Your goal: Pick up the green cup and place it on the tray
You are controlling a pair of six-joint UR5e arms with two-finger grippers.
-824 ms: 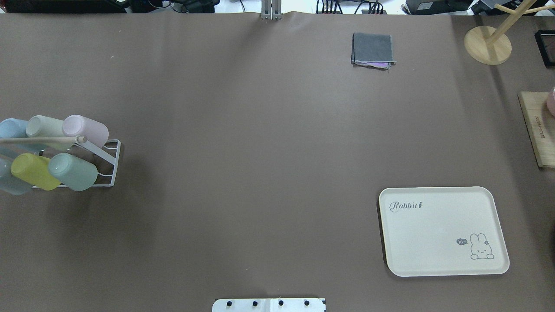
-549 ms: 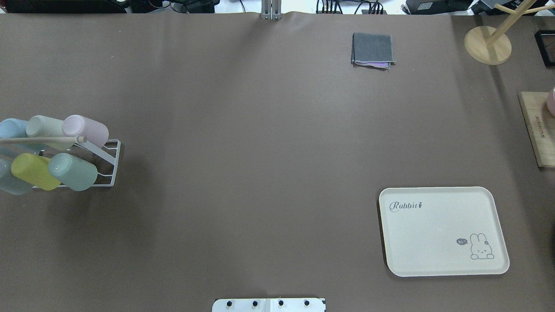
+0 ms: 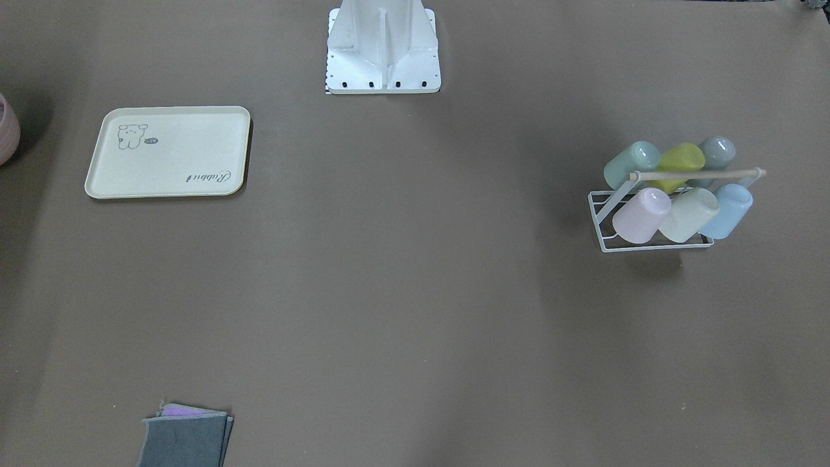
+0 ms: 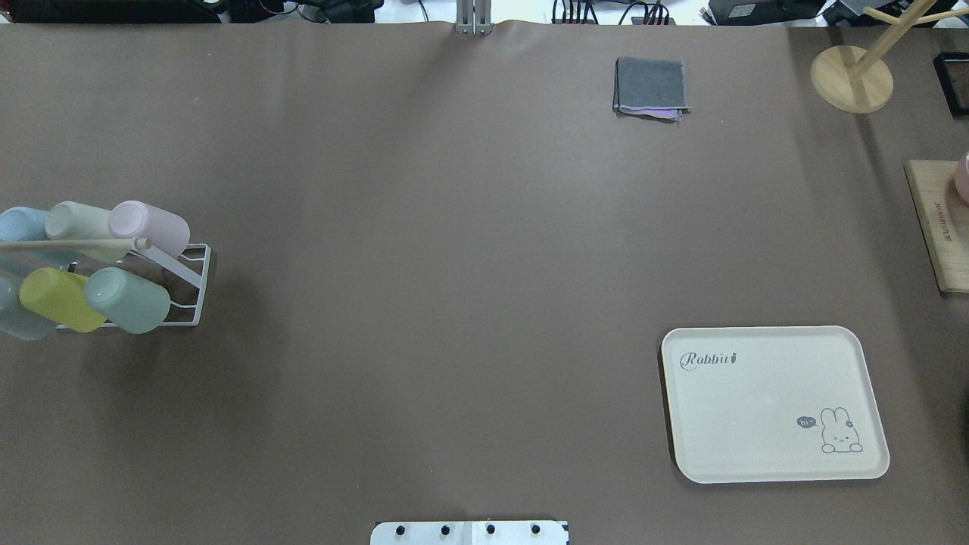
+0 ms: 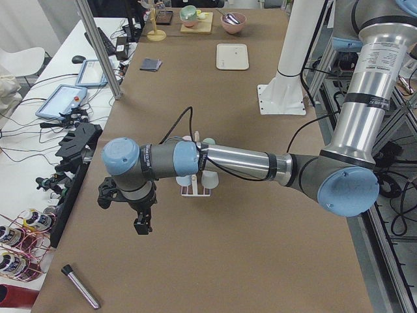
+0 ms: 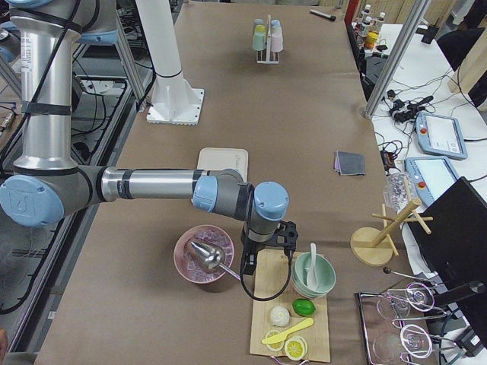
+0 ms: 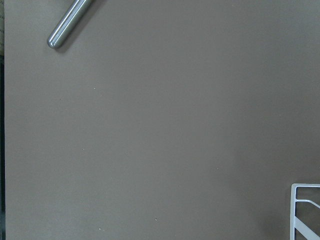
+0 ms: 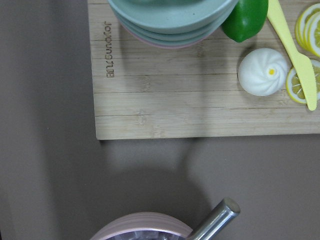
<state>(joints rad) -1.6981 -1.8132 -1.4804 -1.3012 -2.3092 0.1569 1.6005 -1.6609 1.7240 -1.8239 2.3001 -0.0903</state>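
Green cup [image 4: 129, 300] tilted in the white rack [image 4: 191, 291] at the left end of the table [image 4: 454, 265], just beside the yellow cup [image 4: 59, 300], in the row nearer the robot base [image 4: 469, 532]. Tray [image 4: 764, 409] flat on the table far over on the right side, well apart from the rack and the green cup. Left gripper [image 5: 140, 222] high over the table between the rack and a metal tube [image 5: 81, 287], right gripper [image 6: 266, 255] over the edge of the wooden board [image 8: 175, 95] next to the pink bowl [image 6: 185, 266]; cannot tell if either one is apart or together.
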